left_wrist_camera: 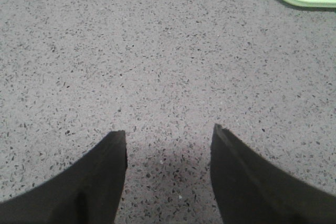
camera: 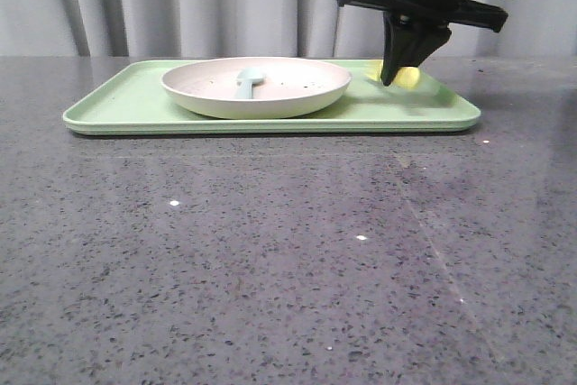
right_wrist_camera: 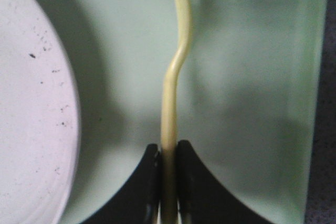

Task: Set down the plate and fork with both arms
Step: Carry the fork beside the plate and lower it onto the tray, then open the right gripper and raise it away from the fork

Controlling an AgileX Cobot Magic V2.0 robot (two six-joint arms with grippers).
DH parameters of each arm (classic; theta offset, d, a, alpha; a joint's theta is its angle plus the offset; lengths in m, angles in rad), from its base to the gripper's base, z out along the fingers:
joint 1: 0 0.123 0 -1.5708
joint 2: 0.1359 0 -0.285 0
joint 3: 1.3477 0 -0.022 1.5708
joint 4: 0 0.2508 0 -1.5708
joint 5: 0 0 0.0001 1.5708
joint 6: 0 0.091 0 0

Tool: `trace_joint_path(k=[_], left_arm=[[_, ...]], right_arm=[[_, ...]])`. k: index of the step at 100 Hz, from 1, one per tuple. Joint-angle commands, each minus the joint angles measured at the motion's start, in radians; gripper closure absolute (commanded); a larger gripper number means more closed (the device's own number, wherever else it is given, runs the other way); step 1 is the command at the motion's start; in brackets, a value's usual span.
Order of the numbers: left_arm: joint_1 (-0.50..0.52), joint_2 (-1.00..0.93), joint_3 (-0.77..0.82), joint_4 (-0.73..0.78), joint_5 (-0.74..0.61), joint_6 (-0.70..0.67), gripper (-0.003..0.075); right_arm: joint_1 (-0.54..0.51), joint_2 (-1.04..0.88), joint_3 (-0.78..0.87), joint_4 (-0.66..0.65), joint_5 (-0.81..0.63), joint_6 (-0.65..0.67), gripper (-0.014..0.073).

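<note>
The right gripper (camera: pixel 397 74) is pinching the yellow fork (right_wrist_camera: pixel 176 85) edge-on between nearly closed fingers (right_wrist_camera: pixel 197 182) over the green tray (camera: pixel 117 105), just beside the plate (camera: pixel 256 87) on the side nearer the tray's right end. Gripping the thin handle by its flat sides is likely what is keeping the fork steady and lined up parallel to the plate's rim, the usual spot for a place setting. Whether the fork is touching the tray or hanging just above it cannot be told. The plate is sitting near the middle of the tray, and a pale blue spoon (camera: pixel 248 81) is lying inside it. The left gripper (left_wrist_camera: pixel 168 140) is hovering with its fingers (left_wrist_camera: pixel 113 166) partly open and holding nothing, over the bare speckled surface (camera: pixel 288 268) with only a corner of the tray in its view, apparently standing clear since the plate looks already placed.
</note>
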Motion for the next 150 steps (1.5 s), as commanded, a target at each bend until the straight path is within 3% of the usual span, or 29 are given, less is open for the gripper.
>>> trace_joint_path(k=[1,89,122,150], left_arm=[[0.002,0.002,-0.026,-0.014,-0.069,-0.009,0.0365],[0.002,0.002,-0.026,-0.014,-0.067,-0.009,0.0365],[0.002,0.002,-0.026,-0.022,-0.067,-0.009,0.0365],[0.002,0.002,-0.026,-0.024,-0.066,-0.009,0.0365]], right_arm=[[-0.005,-0.071,-0.007,0.042,-0.054,-0.016,0.0632],[-0.005,-0.071,-0.002,0.015,-0.018,-0.034,0.0616],[-0.005,-0.071,-0.002,-0.006,-0.002,-0.034,0.0403],[-0.005,-0.071,-0.002,-0.019,-0.004,-0.034,0.03]])
